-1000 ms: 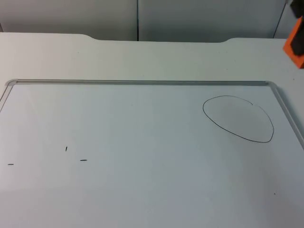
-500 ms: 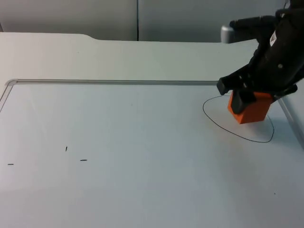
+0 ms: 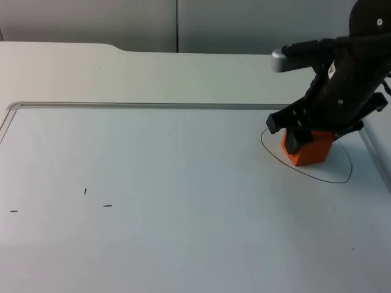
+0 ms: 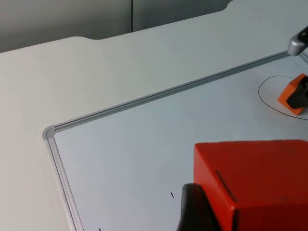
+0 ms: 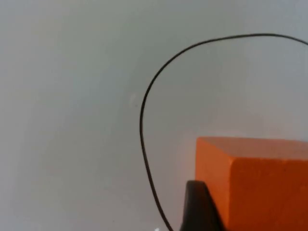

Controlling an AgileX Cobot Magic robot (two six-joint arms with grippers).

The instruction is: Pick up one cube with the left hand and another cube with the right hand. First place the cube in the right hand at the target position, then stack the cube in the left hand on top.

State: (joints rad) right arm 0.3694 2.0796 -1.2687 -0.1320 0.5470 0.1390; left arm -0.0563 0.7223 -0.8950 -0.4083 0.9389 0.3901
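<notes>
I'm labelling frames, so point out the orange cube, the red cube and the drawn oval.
orange cube (image 3: 310, 154): top view, front face.
red cube (image 4: 260, 180): left wrist view, top face.
drawn oval (image 3: 264, 148): top view, left edge of line.

The top view looks down and forward from a fixed point over the whiteboard (image 3: 153, 201), facing the grey wall (image 3: 183, 24). The left wrist view looks along its gripper from high up, across the board's corner toward the wall, with a red cube (image 4: 255, 185) close to the lens. The right wrist view looks almost straight down, very near the board. All 3 views share the drawn outline (image 3: 305, 174) and the orange cube (image 3: 308, 149).
</notes>
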